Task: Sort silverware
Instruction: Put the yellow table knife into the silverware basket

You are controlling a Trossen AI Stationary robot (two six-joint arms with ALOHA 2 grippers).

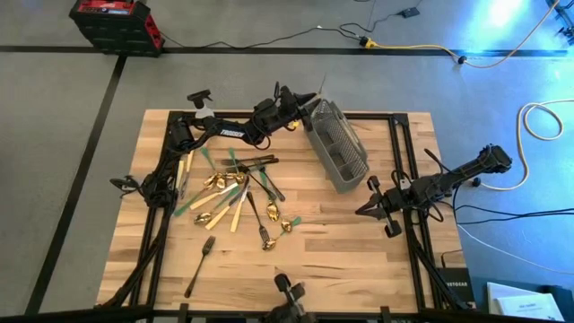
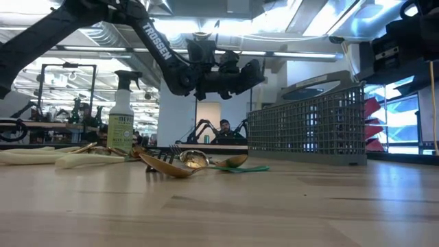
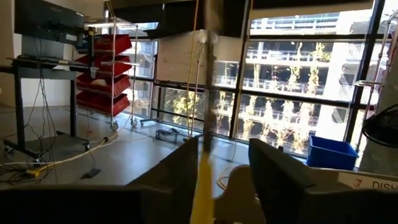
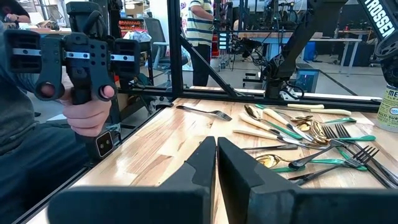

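My left gripper (image 1: 303, 109) is raised at the table's far edge, just left of the grey mesh caddy (image 1: 339, 144), which stands on the table. Its fingers are open around one slim cream-handled piece of silverware (image 3: 202, 180), whose dark upper part (image 3: 209, 74) rises past the fingertips. The other silverware (image 1: 233, 193), gold, green-handled and dark, lies heaped on the table's left half. A dark fork (image 1: 199, 265) lies alone near the front. My right gripper (image 1: 368, 208) is shut and holds nothing, well above the table near its right edge. My left gripper has the cream handle (image 3: 200, 186) between its parted fingers, lying against the inner side of one finger (image 3: 177, 174). The other finger (image 3: 273, 174) stands clear of it. The piece points steeply up past the fingertips. Its lower end is hidden behind the gripper.
A spray bottle (image 2: 120, 113) stands at the far left, behind the heap. Cream-handled pieces (image 1: 184, 170) lie by the left arm's base. A person's hand (image 4: 81, 99) holds a control grip beyond the table's edge in the right wrist view. Bare wood lies between heap and caddy.
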